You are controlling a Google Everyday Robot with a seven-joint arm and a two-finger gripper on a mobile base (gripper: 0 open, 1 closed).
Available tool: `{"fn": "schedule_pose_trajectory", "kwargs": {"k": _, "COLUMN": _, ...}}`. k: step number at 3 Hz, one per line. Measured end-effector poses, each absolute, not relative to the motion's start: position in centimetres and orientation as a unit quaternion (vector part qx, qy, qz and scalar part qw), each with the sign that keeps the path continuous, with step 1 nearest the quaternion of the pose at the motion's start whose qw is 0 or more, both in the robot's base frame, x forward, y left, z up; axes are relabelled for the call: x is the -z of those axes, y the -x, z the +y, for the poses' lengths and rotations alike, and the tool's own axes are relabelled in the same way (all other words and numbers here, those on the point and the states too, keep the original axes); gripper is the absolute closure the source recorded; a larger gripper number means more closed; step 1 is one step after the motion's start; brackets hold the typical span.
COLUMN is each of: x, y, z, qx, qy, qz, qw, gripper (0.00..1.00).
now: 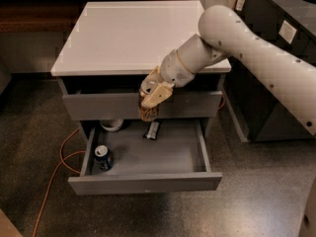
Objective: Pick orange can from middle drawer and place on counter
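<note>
My gripper [149, 98] is shut on the orange can [147, 112], a small brownish-orange can. It holds the can upright in the air in front of the top drawer's face, above the open middle drawer [148, 182]. The can's top shows between the fingers. The white counter [128, 31] lies just behind and above the gripper, bare on top.
In the open drawer a dark blue can [102, 157] stands at the left front, a white bowl [111, 125] sits at the back left, and a dark wrapped bar [152, 130] lies at the back middle. An orange cable [54, 174] runs on the floor left. A dark cabinet [276, 38] stands right.
</note>
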State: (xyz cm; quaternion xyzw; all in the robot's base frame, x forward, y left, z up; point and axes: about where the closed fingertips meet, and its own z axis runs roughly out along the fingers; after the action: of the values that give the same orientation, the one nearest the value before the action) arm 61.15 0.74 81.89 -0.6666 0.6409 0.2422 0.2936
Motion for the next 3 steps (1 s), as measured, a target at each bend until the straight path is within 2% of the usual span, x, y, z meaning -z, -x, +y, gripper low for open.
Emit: {"fn": "schedule_pose_trajectory", "kwargs": {"k": 3, "x": -87.8, "y": -66.9, "z": -3.1, "qx": -0.254, "qy": 0.662, "qz": 0.648, "qw": 0.279, "gripper": 1.0}}
